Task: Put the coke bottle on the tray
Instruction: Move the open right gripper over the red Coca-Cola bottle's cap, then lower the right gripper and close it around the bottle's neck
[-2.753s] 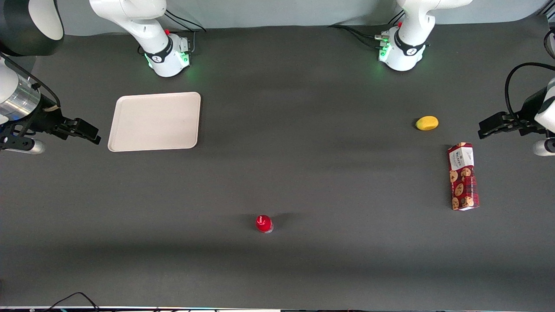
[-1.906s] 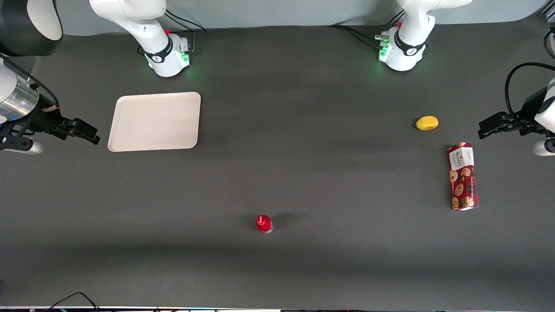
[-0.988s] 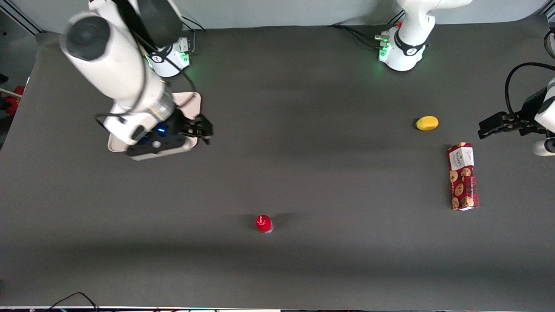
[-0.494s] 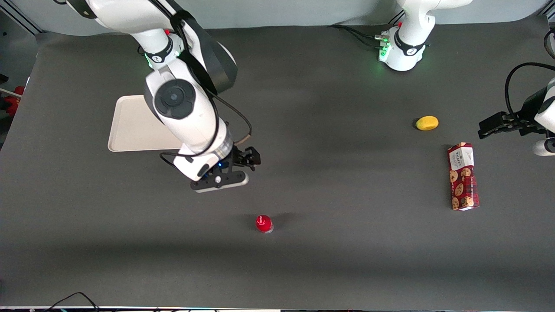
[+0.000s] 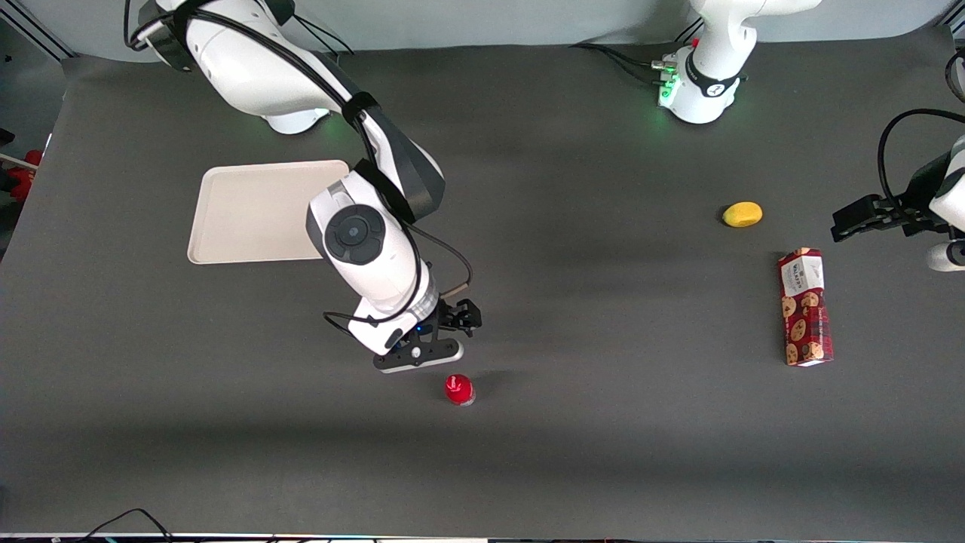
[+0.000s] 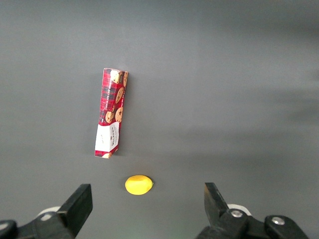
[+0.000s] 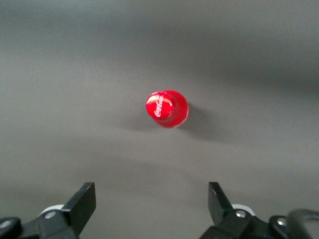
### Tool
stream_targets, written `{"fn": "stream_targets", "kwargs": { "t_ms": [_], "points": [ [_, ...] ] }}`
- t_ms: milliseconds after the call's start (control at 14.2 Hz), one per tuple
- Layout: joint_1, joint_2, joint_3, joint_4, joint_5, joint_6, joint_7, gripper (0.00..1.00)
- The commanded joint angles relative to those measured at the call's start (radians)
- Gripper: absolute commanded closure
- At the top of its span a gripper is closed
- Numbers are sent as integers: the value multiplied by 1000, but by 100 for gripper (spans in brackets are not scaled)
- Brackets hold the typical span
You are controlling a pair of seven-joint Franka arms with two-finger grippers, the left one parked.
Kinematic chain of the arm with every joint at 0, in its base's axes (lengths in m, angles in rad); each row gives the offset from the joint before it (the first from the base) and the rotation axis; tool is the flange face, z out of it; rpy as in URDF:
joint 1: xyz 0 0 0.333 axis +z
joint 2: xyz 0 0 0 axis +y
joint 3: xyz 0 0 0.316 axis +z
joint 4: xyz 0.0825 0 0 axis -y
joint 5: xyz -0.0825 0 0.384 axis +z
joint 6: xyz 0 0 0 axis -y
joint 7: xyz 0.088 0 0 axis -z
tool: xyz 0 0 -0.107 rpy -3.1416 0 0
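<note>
The coke bottle [image 5: 459, 389] stands upright on the dark table, seen from above as a red dot with a silvery base. In the right wrist view the coke bottle [image 7: 166, 108] shows its red cap with white script. My gripper [image 5: 461, 317] hangs open and empty above the table, a little farther from the front camera than the bottle. In the right wrist view my gripper [image 7: 152, 199] has its fingers [image 7: 84, 200] wide apart with bare table between them. The cream-white tray [image 5: 249, 211] lies flat near the working arm's base, partly covered by the arm.
A yellow lemon-like fruit [image 5: 742, 214] and a red cookie-print box [image 5: 805, 307] lie toward the parked arm's end of the table; both also show in the left wrist view, the fruit [image 6: 138, 184] and the box [image 6: 111, 112].
My arm has swung in from the table's working-arm end, passed over the tray and come toward the front camera, ending close by the bottle. The bottle has not moved.
</note>
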Motion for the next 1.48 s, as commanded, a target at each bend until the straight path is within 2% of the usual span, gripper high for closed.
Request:
{"fn": "stream_targets", "kwargs": {
  "t_ms": [0,847,1412],
  "points": [
    [14,85,-37,89,-11,18,-21,0],
    [40,254,-61,244,-11,55,-21,0],
    [40,280,-67,284,-11,44,-27,0]
  ]
}}
